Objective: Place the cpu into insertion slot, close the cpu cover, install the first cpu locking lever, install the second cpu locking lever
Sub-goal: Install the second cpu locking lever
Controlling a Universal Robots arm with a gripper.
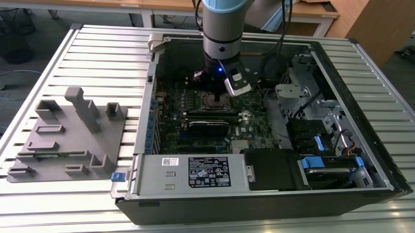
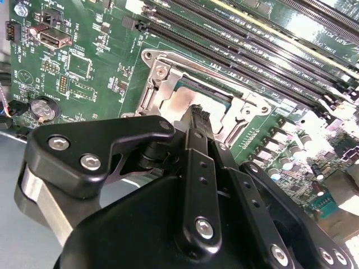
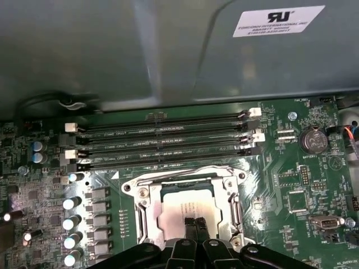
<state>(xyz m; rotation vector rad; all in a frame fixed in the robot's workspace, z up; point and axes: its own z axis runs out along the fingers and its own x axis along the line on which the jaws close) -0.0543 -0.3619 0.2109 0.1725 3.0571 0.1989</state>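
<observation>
Exterior view, left to right: grey fixture block (image 1: pixel 61 141) sits on the slatted desk (image 1: pixel 97 53), apart from the open PC case (image 1: pixel 272 194). Arm comes straight down inside the case over the insertion slot (image 1: pixel 215 100), drive cage (image 1: pixel 304 92) close on its right, power supply (image 1: pixel 194 171) well clear at the near edge.

First wrist view: memory slots (image 3: pixel 162 137) run just beside the socket's far edge. cpu cover (image 3: pixel 143 210) lies down around the cpu (image 3: pixel 179 204), which is seated in the socket.

End effector (image 3: pixel 196 224): fingers narrow, tips nearly together, at the cpu top near its edge, holding nothing. Second wrist view agrees; coin cell (image 2: pixel 42 108) sits off to the side.
</observation>
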